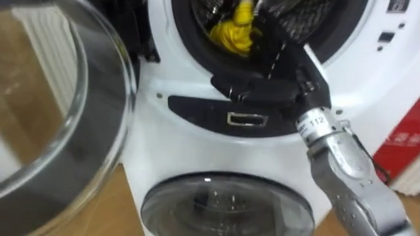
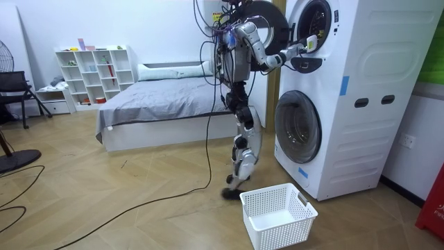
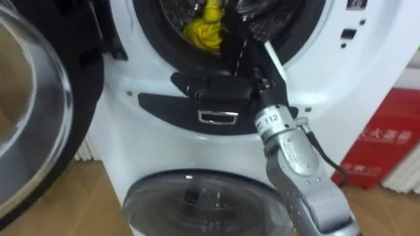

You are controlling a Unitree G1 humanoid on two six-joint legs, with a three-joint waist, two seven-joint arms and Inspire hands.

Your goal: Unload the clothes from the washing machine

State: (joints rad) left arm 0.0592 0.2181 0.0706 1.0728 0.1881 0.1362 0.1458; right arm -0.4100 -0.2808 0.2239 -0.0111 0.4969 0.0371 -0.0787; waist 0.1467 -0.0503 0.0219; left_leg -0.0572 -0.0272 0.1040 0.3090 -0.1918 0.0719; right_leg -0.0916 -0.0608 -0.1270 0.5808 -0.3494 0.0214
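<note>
The crumpled yellow cloth garment, one piece, lies inside the upper drum of the tall white stacked washing machine, in the lower middle of the round opening, against the dark perforated drum wall. The robot's black right hand reaches over the lower rim of that opening, just beside the garment on its right. The hand is dark against the dark rim, so I cannot tell whether it is released, clenched or grasping the cloth.

Below the rim sits one dark oval panel with a small silver badge in its middle; its print is too blurred to read. At the far right stands a red sign with white writing, also unreadable.

The machine has two round doors. The upper clear glass door is swung open to the robot's left. The lower glass door is closed.

In the room view the robot stands upright in front of the machine, at its left in the room view, with its right arm stretched up to the upper drum. One white plastic lattice basket stands on the wooden floor just before the lower door, near the robot's feet. Bare floor lies open behind the robot, towards one grey bed and one white cubby shelf by the far wall.
</note>
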